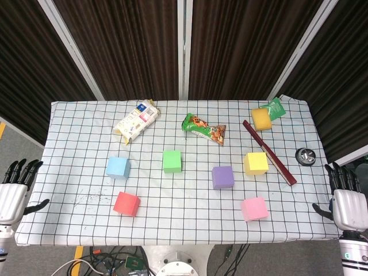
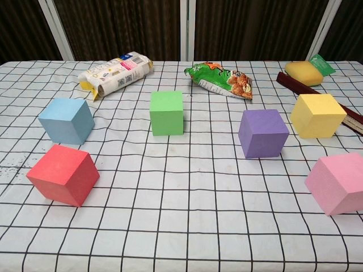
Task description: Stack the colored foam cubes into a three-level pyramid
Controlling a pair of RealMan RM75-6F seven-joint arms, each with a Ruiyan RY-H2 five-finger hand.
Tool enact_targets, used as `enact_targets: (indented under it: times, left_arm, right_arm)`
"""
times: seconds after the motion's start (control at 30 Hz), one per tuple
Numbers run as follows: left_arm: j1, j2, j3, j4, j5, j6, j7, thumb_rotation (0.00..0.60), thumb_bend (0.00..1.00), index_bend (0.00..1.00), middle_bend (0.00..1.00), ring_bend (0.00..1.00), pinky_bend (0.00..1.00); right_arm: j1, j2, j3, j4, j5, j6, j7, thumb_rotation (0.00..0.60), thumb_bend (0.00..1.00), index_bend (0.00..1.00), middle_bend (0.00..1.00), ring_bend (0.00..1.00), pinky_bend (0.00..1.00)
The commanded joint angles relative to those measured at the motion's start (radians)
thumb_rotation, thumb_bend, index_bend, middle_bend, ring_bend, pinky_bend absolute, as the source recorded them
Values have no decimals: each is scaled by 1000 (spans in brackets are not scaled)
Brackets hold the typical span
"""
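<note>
Currently six foam cubes [image 1: 172,161] apart, flat, none stacked, left hand [image 1: 14,192] and right hand [image 1: 347,201] fingers released.

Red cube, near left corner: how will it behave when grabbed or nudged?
The red cube looks like matte foam, so probably light and slightly squashy under the fingers. Flat faces mean it should slide, not roll. The gridded cloth under it may bunch if pushed.

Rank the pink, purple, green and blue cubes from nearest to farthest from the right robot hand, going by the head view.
From the right robot hand at the table's right edge:
1. Pink cube, front right.
2. Purple cube, just right of center.
3. Green cube, just left of center.
4. Blue cube, far left.
</note>
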Motion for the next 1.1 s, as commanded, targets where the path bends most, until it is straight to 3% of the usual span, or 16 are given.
enact_targets:
  times: [0.03, 0.33, 0.57, 0.77, 1.1]
  left_arm:
    - [0, -3, 0, 2, -1, -2, -4, 600, 0, 94, 85, 0, 52]
    - [-32, 24, -20, -64, -27, -60, -90, 600, 0, 94, 85, 0, 55]
    - [-151, 54, -63, -82, -38, -219, -203, 600, 0, 89, 95, 0, 66]
    - [-260, 1, -86, -37, -56, -361, -239, 600, 0, 84, 97, 0, 66]
    - [-378, -116, -75, 81, -75, -526, -261, 600, 0, 73, 97, 0, 60]
  right_arm:
    - [-1, -1, 1, -1, 0, -4, 0, 600, 0, 0, 0, 0, 0]
    - [0, -4, 17, -20, -11, -12, 24, 600, 0, 0, 0, 0, 0]
    - [15, 10, 28, -53, -37, -26, 23, 600, 0, 0, 0, 0, 0]
    - [32, 40, 54, -95, -34, -38, 29, 600, 0, 0, 0, 0, 0]
    - [44, 46, 61, -100, -12, -72, 32, 600, 0, 0, 0, 0, 0]
